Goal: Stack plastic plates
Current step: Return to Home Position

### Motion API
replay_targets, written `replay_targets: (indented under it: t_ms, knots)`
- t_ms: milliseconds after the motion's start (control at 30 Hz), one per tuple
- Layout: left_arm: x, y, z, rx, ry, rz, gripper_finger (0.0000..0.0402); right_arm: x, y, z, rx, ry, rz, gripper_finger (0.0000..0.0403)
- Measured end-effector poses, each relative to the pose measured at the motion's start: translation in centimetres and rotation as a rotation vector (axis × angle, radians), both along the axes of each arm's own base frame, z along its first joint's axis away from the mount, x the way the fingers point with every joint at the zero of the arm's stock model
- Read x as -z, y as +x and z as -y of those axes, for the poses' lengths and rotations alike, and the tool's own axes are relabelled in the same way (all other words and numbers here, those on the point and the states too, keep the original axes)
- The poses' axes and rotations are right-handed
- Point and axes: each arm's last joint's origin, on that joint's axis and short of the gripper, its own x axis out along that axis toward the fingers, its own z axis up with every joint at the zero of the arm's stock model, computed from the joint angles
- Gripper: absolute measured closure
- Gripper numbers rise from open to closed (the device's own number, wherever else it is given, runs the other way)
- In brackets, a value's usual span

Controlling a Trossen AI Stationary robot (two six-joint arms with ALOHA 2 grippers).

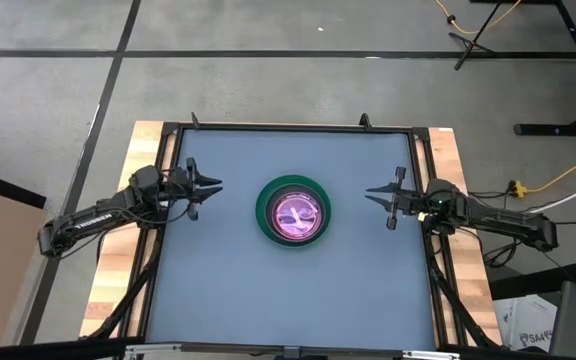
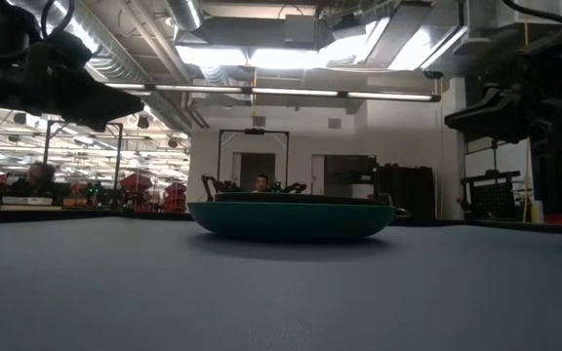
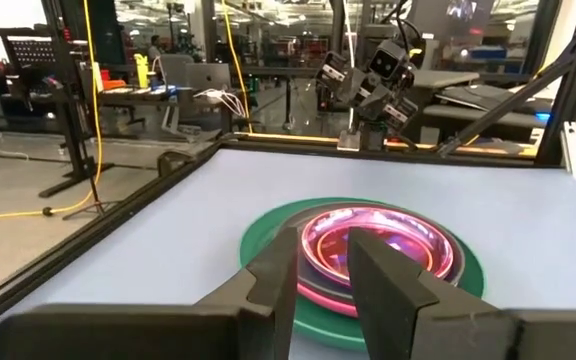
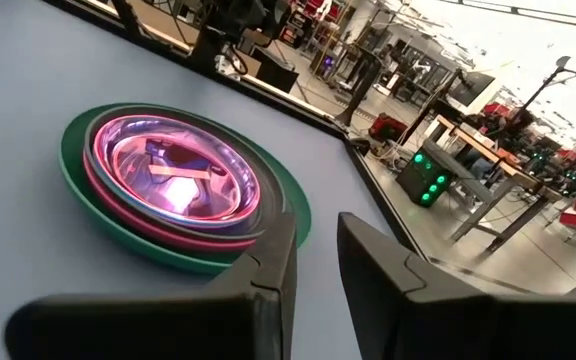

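At mid-bench, one stack and two empty grippers

At the centre of the bench (image 1: 218, 290) we see the plates (image 1: 293, 211) nested in a single stack, with the green plate (image 1: 264, 207) at the bottom and a translucent pink plate (image 4: 173, 175) on top. The left gripper (image 1: 213, 188) hangs to the left of them, well apart, its fingers slightly parted and holding nothing. The right gripper (image 1: 373, 193) hangs to the right, likewise slightly parted and empty.

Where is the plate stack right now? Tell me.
In the high view the plate stack sits at the middle of the table, dark green plate at the bottom, between the left gripper and the right gripper, touching neither.
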Motion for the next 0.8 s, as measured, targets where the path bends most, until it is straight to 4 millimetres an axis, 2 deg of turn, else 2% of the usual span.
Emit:
replay_targets:
  t_ms: [800]
  knots:
    - [0.03, 0.15, 0.34, 0.017, -0.024, 0.002, 0.0318, -0.01, 0.0, 0.0, 0.0, -0.001, 0.001, 0.0331]
